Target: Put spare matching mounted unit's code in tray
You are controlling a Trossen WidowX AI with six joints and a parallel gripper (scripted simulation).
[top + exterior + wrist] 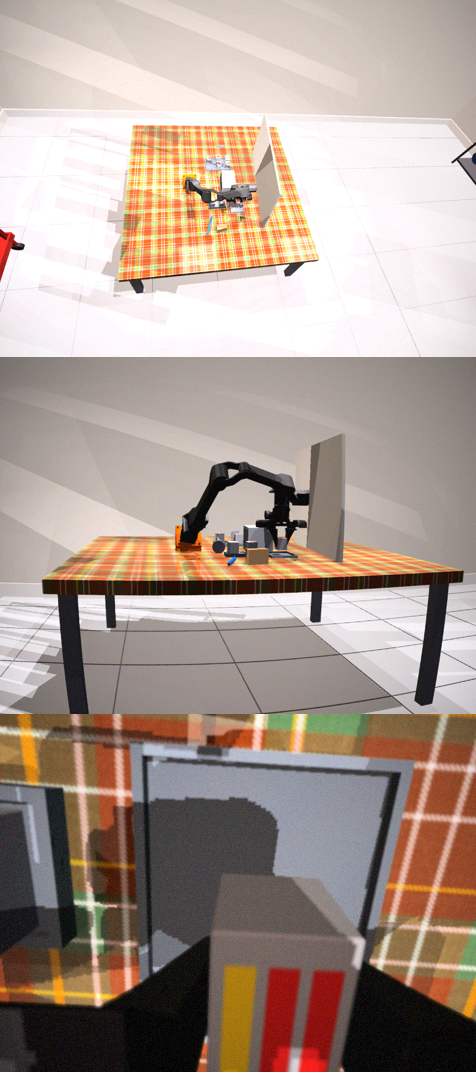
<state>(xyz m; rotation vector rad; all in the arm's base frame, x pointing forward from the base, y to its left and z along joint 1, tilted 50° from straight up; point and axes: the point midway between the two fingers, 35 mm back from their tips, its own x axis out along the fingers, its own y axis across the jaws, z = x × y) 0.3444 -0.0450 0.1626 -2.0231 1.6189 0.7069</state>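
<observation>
My gripper [282,544] [267,952] is shut on a grey spare block [282,542] [283,954]. The block is upright, with one yellow and two red stripes on its top face. It is held low, a little above the grey tray [237,210] [284,557] [310,758], near the tray edge at the bottom of the wrist view. The arm hides most of the block in the top view. A small rack [217,207] [55,864] with grey blocks stands beside the tray. The mounted unit's printed back is not readable here.
A rack [210,167] with several striped blocks stands at the back. A large pale box [227,177] [251,536] stands between the racks. A tall panel [269,184] [326,502] rises right of the arm. A tan block [221,228] [257,556] and a blue stick [209,225] [231,561] lie in front.
</observation>
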